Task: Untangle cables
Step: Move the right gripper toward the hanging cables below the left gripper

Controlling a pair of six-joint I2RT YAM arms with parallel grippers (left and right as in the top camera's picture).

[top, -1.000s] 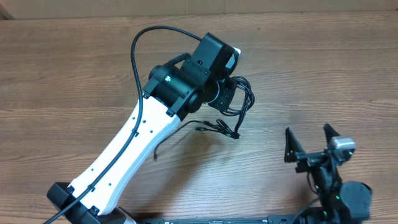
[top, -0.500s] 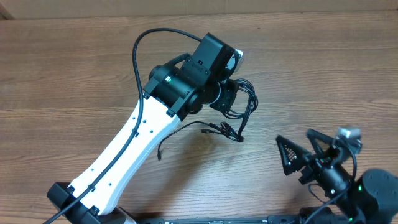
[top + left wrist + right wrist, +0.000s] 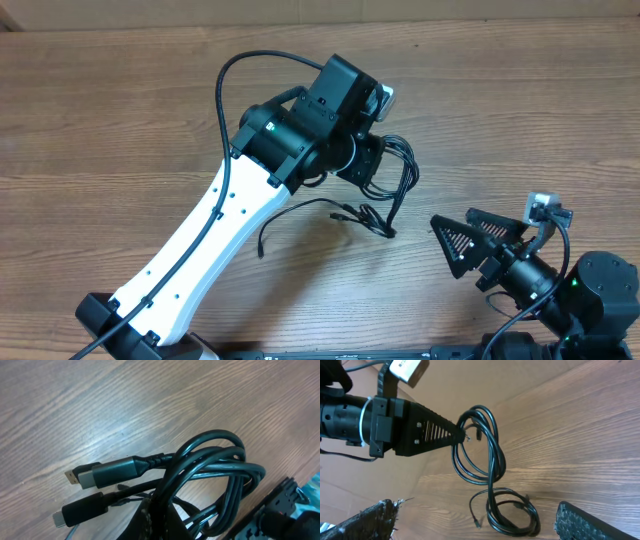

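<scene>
Since the right wrist camera looks straight at the left gripper (image 3: 464, 436), I take that gripper as my marker. Its jaws are pinched together at the tip on the cables (image 3: 492, 460). Several thin black loops hang down from it, and below it the rest of the bundle hangs in a loose coil above the wooden table (image 3: 580, 435).

From overhead the left gripper (image 3: 378, 163) is half hidden under its own black wrist. The cables (image 3: 400, 175) bulge out just beside it, on the side facing the right gripper (image 3: 452, 222). Below it they drop to a small knot of cord hanging above the table (image 3: 520, 110). One strand trails away from it the other way, ending near the white arm (image 3: 200, 250).

On the left wrist feed the cables (image 3: 210, 465) fill the frame just ahead of the gripper, curled over each other. Two ends poke out of the bundle side by side: a grey plug (image 3: 107, 472) with a gold-coloured tip and a black plug (image 3: 80, 510) beside it. Neither plug touches the wood.

The right gripper stays well apart from the left one, pointing toward it. Its jaws are spread wide with nothing between them, and its fingers (image 3: 365, 520) sit at the bottom corners of its own camera view.
</scene>
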